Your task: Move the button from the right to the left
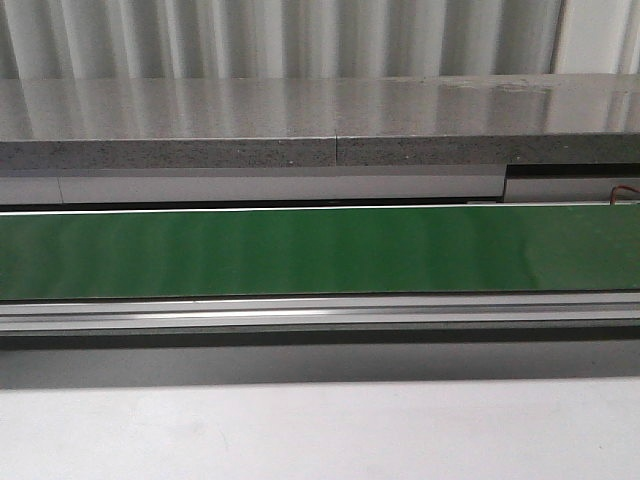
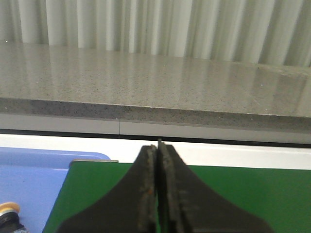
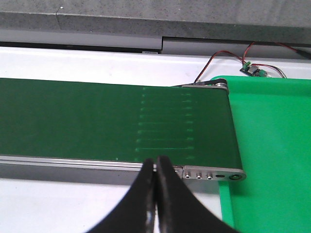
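A button (image 2: pixel 8 213) with a yellow-orange cap and black collar shows at the edge of the left wrist view, lying in a blue tray (image 2: pixel 34 179) beside the end of the green conveyor belt (image 2: pixel 243 194). My left gripper (image 2: pixel 158 145) is shut and empty above the belt's end, apart from the button. My right gripper (image 3: pixel 155 162) is shut and empty over the near rail of the belt (image 3: pixel 97 121), close to a green tray (image 3: pixel 272 145). No button shows in the green tray's visible part. Neither gripper shows in the front view.
The belt (image 1: pixel 320 250) runs across the front view between a metal rail (image 1: pixel 320 312) and a grey stone ledge (image 1: pixel 320 120). A small circuit board (image 3: pixel 252 69) with red and black wires lies behind the green tray. The white table (image 1: pixel 320 430) lies in front.
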Controlling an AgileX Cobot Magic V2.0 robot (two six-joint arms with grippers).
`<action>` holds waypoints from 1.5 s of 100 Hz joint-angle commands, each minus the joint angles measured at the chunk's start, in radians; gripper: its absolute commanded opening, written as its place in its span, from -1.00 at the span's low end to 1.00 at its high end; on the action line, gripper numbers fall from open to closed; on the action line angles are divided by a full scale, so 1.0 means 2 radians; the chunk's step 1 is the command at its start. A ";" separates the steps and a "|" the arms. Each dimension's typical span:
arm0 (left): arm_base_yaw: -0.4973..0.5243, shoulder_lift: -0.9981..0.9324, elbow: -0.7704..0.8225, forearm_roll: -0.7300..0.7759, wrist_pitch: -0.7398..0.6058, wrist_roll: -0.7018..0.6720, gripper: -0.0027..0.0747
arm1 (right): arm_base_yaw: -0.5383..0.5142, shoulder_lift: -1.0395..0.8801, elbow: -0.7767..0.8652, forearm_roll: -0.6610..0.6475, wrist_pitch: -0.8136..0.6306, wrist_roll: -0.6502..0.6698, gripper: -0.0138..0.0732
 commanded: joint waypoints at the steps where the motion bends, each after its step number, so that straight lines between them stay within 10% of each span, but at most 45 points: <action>1: 0.006 -0.026 0.019 -0.005 -0.055 -0.001 -0.98 | 0.000 0.002 -0.013 0.004 -0.033 -0.003 -0.84; 150: 0.006 -0.078 0.112 0.009 -0.125 -0.001 -0.98 | 0.000 0.003 -0.013 0.004 -0.033 -0.003 -0.84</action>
